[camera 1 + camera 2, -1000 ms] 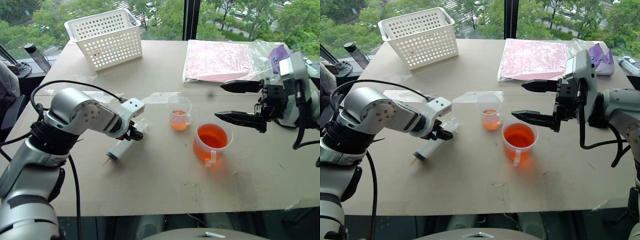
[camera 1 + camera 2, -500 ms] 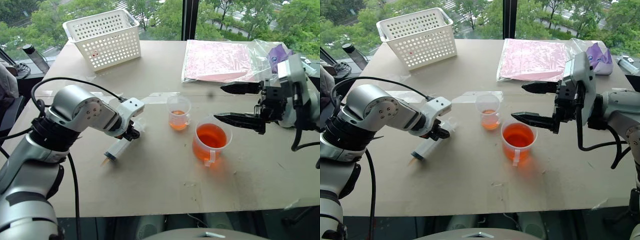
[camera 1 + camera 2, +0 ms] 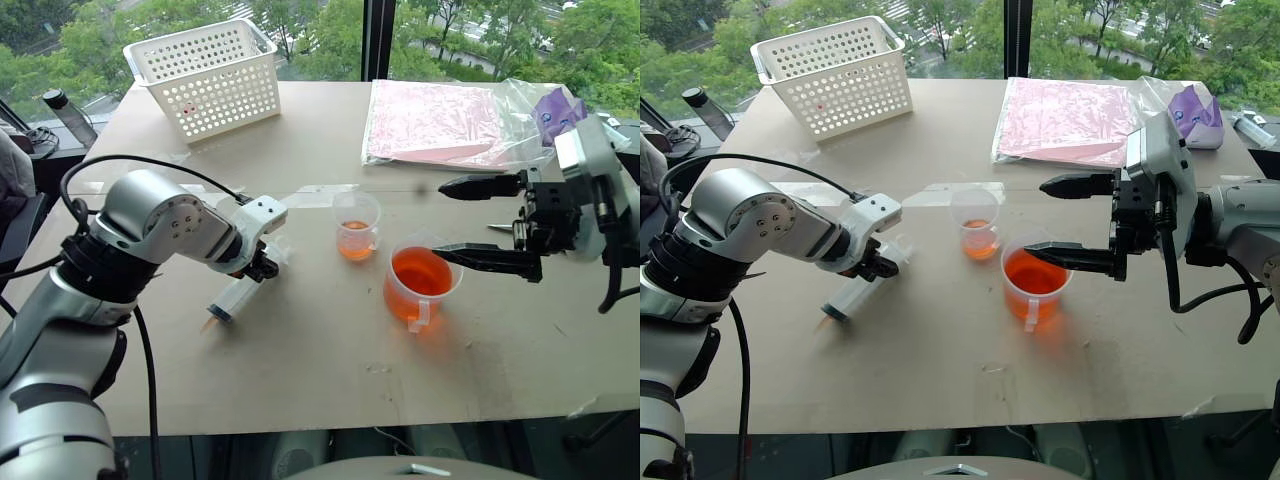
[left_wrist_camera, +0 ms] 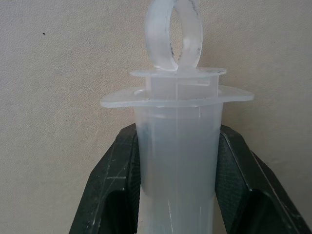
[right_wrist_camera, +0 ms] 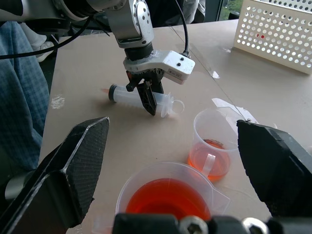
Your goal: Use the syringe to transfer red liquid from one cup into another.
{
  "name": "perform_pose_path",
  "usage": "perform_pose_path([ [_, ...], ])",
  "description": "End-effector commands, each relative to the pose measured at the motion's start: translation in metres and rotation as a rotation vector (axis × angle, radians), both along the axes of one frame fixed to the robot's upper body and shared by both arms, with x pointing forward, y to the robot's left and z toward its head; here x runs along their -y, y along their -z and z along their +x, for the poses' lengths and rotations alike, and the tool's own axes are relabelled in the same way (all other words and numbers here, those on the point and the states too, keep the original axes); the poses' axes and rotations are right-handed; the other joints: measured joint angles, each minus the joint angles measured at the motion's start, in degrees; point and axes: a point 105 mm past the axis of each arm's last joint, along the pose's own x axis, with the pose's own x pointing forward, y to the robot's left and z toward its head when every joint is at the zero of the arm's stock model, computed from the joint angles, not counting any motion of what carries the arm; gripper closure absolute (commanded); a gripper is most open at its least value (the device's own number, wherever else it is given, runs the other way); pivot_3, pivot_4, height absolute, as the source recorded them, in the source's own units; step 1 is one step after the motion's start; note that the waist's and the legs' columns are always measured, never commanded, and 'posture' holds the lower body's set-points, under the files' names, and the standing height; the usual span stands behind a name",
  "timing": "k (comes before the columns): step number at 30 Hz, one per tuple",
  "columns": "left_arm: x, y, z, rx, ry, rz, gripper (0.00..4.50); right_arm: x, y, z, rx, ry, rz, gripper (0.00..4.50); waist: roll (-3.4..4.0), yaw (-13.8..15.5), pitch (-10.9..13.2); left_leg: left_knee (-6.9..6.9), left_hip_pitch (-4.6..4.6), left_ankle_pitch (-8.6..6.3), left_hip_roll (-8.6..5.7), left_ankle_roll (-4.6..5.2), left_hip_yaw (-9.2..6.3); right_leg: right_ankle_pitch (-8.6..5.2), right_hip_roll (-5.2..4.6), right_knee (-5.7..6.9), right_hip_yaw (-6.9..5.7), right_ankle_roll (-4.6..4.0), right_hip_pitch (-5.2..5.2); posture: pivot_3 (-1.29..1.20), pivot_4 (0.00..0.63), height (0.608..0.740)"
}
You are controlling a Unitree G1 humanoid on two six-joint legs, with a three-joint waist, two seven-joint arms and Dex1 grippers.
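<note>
The syringe (image 3: 236,297) lies flat on the table, clear, with a small orange tip pointing toward the front left. My left gripper (image 3: 262,268) is shut on its barrel (image 4: 178,165) just below the flange, with one black finger (image 4: 114,185) on each side. The larger handled cup (image 3: 421,292) holds red liquid (image 3: 421,272). The small cup (image 3: 357,226) behind it has a little orange-red liquid at the bottom. My right gripper (image 3: 443,218) hangs open and level to the right of both cups, its lower finger over the large cup's rim.
A white perforated basket (image 3: 205,75) stands at the back left. A pink sheet in a clear bag (image 3: 435,120) lies at the back right beside a purple item (image 3: 560,108). A dark bottle (image 3: 58,100) stands off the table's left edge. Blue checked cloth (image 5: 19,97) shows beside the table.
My right gripper has tilted a little, and its lower finger has dropped over the large cup's rim. The left gripper and the syringe stay where they were.
</note>
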Motion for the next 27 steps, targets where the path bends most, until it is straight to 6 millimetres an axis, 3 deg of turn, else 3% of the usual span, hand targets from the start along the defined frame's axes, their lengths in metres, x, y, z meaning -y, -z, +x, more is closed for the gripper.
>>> perform_pose_path([
  [1,0.002,-0.002,-0.001,-0.004,0.008,-0.006,3.10,-0.001,-0.005,-0.003,0.031,-0.007,0.011,0.00,0.00,-0.01,0.00,0.00,0.00,0.00,0.00,0.00,0.00,0.00,0.00,0.00,0.00,0.00,0.00,0.00,0.150,0.740],
  [7,0.021,-0.029,0.015,0.095,0.008,-0.142,3.10,0.001,-0.006,-0.003,0.030,0.007,0.026,0.00,-0.01,0.80,0.00,0.00,-0.01,0.00,0.00,0.00,0.00,0.00,-0.01,0.00,0.00,0.00,0.00,0.00,0.150,0.740],
  [14,0.037,-0.109,0.037,0.371,0.022,-0.552,3.10,0.004,-0.011,0.000,0.024,0.019,0.056,0.00,-0.04,0.77,0.02,0.03,-0.08,0.00,-0.01,0.00,-0.02,0.00,0.01,-0.03,-0.04,0.00,-0.02,0.00,0.150,0.740],
  [19,0.032,-0.158,0.027,0.482,0.096,-0.785,3.10,0.004,-0.014,0.003,0.025,0.019,0.060,0.00,-0.04,0.01,0.02,0.00,-0.06,0.00,-0.01,0.00,-0.01,0.00,0.00,-0.02,-0.04,0.00,-0.02,0.00,0.150,0.740],
  [25,0.024,-0.194,0.013,0.534,0.200,-1.084,3.10,0.002,-0.016,0.007,0.035,0.017,0.067,0.00,-0.04,-0.33,0.02,0.00,-0.04,0.00,-0.01,-0.01,-0.01,0.00,0.00,-0.02,-0.06,0.00,-0.02,0.00,0.150,0.740],
  [27,0.029,-0.191,0.007,0.495,0.243,-1.092,3.10,0.002,-0.018,0.009,0.043,0.025,0.080,0.00,-0.05,-0.29,0.02,0.00,-0.04,0.00,-0.01,-0.01,-0.01,0.00,-0.01,-0.03,-0.06,0.00,-0.02,0.00,0.150,0.740],
])
